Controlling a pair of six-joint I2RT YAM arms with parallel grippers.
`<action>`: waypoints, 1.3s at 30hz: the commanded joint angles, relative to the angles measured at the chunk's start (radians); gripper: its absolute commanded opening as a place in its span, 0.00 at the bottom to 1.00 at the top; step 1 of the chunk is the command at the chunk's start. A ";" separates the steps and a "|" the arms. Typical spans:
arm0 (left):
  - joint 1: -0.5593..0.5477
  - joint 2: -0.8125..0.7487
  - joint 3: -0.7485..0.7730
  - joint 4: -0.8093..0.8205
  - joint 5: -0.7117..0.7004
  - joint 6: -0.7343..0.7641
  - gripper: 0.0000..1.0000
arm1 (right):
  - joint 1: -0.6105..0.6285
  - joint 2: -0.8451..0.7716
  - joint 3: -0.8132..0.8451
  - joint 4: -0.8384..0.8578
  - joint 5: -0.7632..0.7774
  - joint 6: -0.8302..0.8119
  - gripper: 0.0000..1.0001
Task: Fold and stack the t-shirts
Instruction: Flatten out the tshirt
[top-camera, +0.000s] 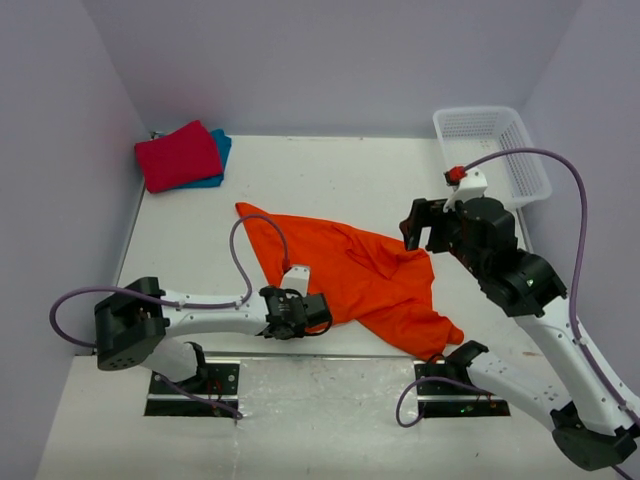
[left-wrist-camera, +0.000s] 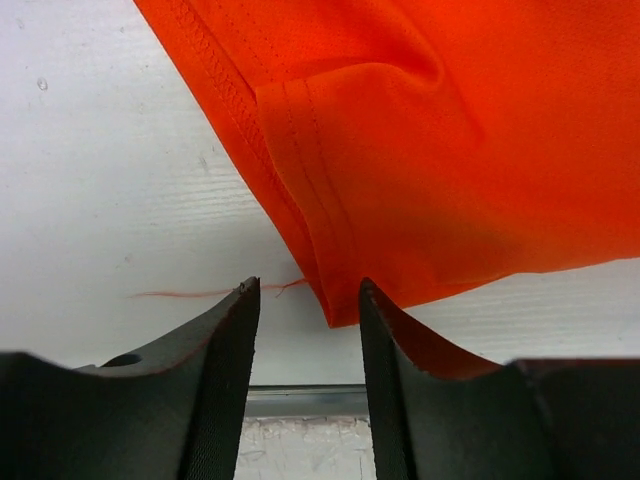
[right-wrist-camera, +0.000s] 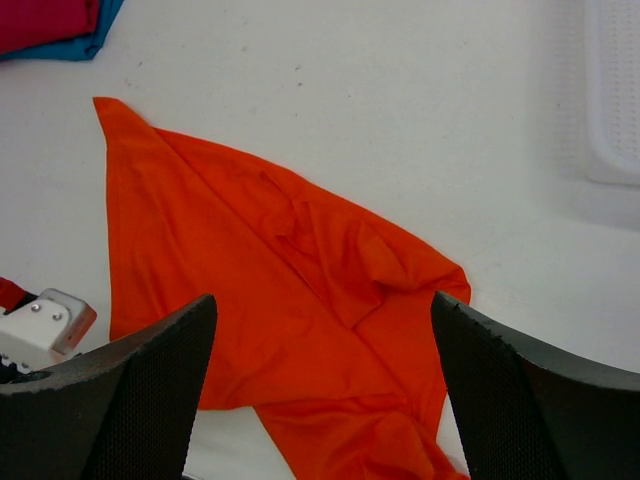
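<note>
Loosely spread orange t-shirt (top-camera: 370, 280), red t-shirt (top-camera: 180, 155) folded

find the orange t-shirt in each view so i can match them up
top external: the orange t-shirt lies spread mid table, between the two arms.
left wrist: the orange t-shirt fills the upper right, its corner dipping toward the gap between the fingers.
right wrist: the orange t-shirt sits centre frame.
shared landmark: the white table under it in all three; the folded red t-shirt shows only in top external and right wrist.

Bright, even light — soft shadows; sharp focus.
</note>
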 joint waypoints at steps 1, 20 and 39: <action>0.001 0.050 0.027 0.043 -0.031 -0.016 0.45 | 0.003 -0.025 -0.011 0.028 -0.017 0.014 0.87; 0.001 0.070 0.009 0.175 0.073 0.036 0.34 | 0.003 -0.068 -0.040 0.030 -0.014 0.011 0.88; -0.002 -0.005 0.082 0.044 -0.031 0.028 0.00 | 0.003 -0.043 -0.112 0.044 0.012 0.034 0.87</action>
